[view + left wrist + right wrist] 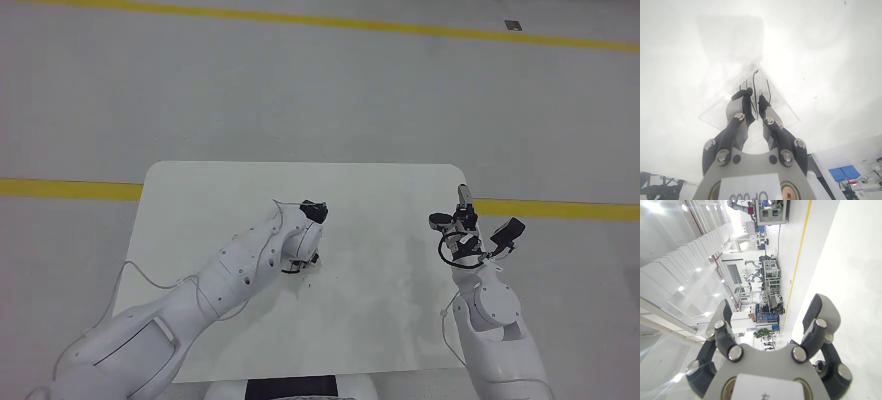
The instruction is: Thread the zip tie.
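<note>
The left hand (755,95) is down inside a clear tray (783,111) that lies flat on the white counter (380,300). Its black-taped fingers (745,102) stand only narrowly apart. One black zip tie (753,81) runs along the gap between them on the tray floor. I judge it is not yet pinched, because a slit of light shows on each side of it.

The tie looks very light, thin and springy, and smooth enough to slip away. It lies flat, so the fingertips have little to catch. I would take it near the middle of its length, so that both ends stay free for the threading, and would close gently so that it does not flick aside.

A few other ties (769,89) lie just beside it in the tray, and one could easily be caught together with it. The low walls of the tray also limit how the hand can tilt.

The right hand (770,304) is well apart from the tray, raised near the counter edge. It is spread wide, holds nothing and points out into the room.
</note>
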`<state>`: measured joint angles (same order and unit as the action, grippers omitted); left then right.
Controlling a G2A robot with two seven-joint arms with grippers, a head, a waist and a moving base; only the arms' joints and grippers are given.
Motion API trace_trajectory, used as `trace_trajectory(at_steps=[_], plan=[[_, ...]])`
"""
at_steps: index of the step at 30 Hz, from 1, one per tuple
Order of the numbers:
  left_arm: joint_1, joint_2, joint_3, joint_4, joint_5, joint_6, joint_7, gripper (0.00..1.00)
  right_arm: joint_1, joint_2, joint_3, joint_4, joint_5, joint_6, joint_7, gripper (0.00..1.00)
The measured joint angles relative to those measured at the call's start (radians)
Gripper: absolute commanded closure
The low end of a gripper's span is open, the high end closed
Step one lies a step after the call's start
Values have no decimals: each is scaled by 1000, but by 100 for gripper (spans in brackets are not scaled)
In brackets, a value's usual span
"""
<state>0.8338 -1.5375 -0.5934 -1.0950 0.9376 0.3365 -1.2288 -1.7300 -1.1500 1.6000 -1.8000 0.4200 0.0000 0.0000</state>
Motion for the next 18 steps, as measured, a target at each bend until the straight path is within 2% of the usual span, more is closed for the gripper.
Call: trace_trajectory(at_steps=[8,18], plan=[[-6,-4,3,16,-12,-9,12,89,0,0,0,0,0,0,0,0],[-4,-1,5,-2,-1,-3,9,89,0,0,0,0,0,0,0,0]])
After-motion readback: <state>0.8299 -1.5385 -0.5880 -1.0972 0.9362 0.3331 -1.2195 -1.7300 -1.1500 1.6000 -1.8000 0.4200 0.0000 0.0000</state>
